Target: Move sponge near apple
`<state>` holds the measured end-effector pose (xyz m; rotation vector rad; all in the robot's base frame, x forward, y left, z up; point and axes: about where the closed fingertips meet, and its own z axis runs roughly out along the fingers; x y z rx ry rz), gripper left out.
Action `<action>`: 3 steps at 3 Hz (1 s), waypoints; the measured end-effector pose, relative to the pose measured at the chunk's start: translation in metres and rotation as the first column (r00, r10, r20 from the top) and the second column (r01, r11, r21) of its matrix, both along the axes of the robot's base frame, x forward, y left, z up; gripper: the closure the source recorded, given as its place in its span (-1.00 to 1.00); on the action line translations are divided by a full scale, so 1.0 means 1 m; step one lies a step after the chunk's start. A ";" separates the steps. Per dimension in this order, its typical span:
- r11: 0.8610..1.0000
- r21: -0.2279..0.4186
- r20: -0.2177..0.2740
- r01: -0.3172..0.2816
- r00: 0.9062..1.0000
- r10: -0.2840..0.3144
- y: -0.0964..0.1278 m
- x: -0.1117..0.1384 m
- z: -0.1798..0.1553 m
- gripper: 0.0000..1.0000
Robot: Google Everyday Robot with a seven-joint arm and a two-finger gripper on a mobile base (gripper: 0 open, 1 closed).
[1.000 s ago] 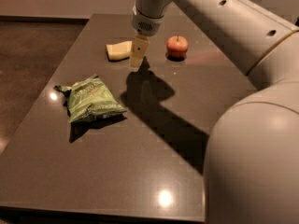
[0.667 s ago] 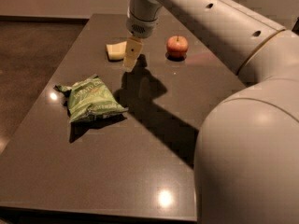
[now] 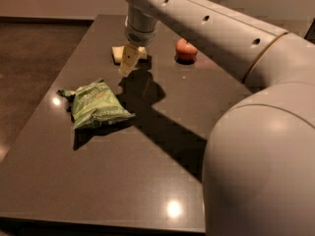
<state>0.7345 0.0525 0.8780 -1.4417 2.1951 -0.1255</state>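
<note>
The pale yellow sponge [image 3: 118, 53] lies on the dark table [image 3: 98, 171] at the far side, partly hidden behind the gripper. The red apple [image 3: 186, 49] sits to its right, about a hand's width away. My gripper [image 3: 128, 63] hangs from the arm just in front of the sponge, its yellowish fingers pointing down close above the table.
A crinkled green chip bag [image 3: 96, 104] lies on the table's left middle. My arm's large white body [image 3: 261, 146] fills the right side of the view. The table's left edge borders a brown floor [image 3: 29, 63].
The gripper has moved left, from a spot between sponge and apple to just in front of the sponge.
</note>
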 end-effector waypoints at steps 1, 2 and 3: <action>0.998 0.008 -0.010 0.054 0.998 -0.054 0.011 0.015 -0.013 -1.00; 0.996 -0.002 -0.035 0.087 0.996 -0.087 0.016 0.032 -0.021 -1.00; 0.993 -0.013 -0.049 0.114 0.992 -0.115 0.014 0.045 -0.024 -0.88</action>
